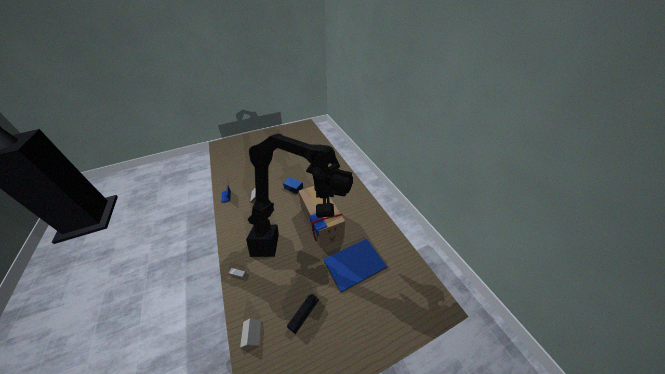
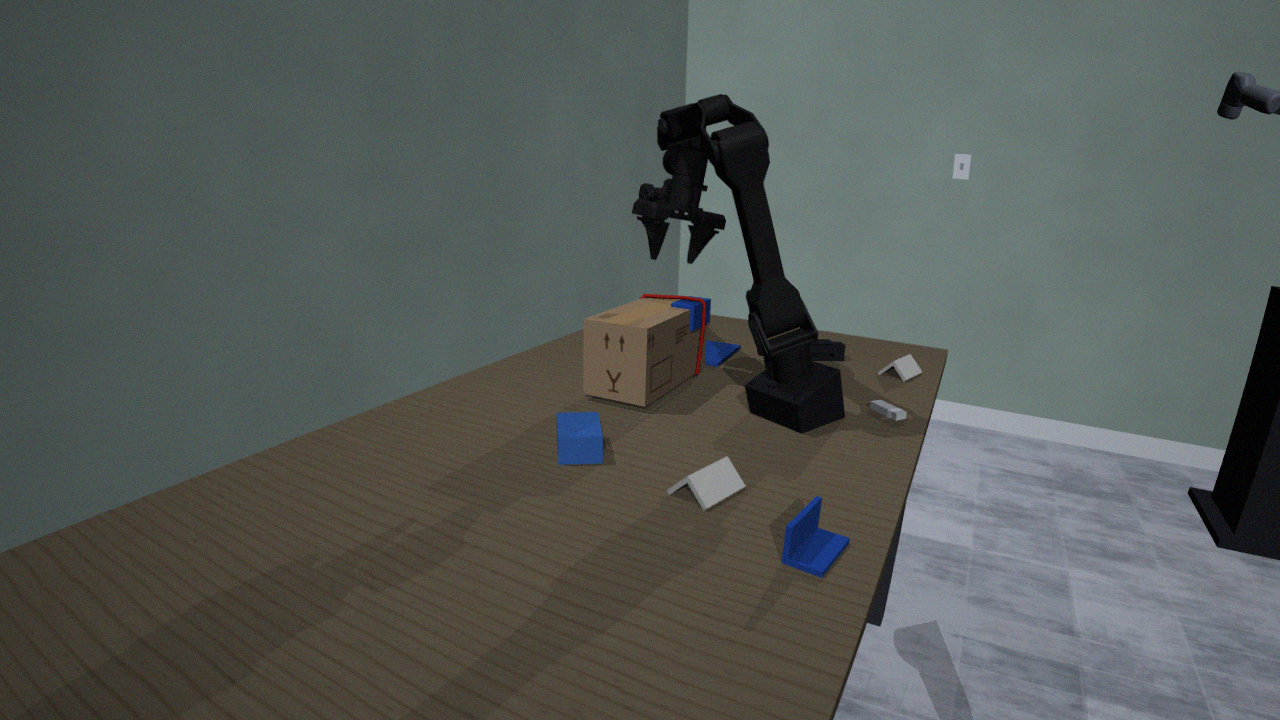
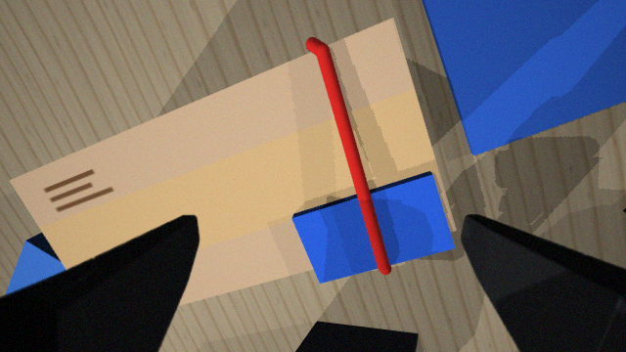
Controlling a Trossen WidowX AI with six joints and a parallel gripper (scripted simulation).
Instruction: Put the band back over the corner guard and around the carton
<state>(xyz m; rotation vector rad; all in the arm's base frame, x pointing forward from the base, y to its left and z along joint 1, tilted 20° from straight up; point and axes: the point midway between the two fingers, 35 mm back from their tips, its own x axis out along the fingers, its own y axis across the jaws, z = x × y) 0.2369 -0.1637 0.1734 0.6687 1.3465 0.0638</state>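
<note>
The brown carton (image 1: 331, 235) (image 2: 631, 349) (image 3: 196, 161) stands on the wooden table (image 1: 372, 320) (image 2: 358, 555). A blue corner guard (image 1: 318, 224) (image 2: 691, 305) (image 3: 416, 225) sits on one top edge near the carton's end. The red band (image 1: 333, 216) (image 2: 700, 335) (image 3: 349, 147) runs across the carton's top and over the guard, nearly parallel to the carton's end edge. My gripper (image 1: 324, 209) (image 2: 675, 257) (image 3: 332, 227) is open and empty. It hangs well above the carton and touches nothing.
A flat blue sheet (image 1: 355, 264) (image 3: 528, 64) lies beside the carton. A blue block (image 1: 292, 184) (image 2: 579, 437), a blue angle piece (image 1: 226, 194) (image 2: 812, 537), a white angle piece (image 2: 708, 481), grey blocks (image 1: 251, 333) and a black bar (image 1: 302, 312) lie scattered on the table.
</note>
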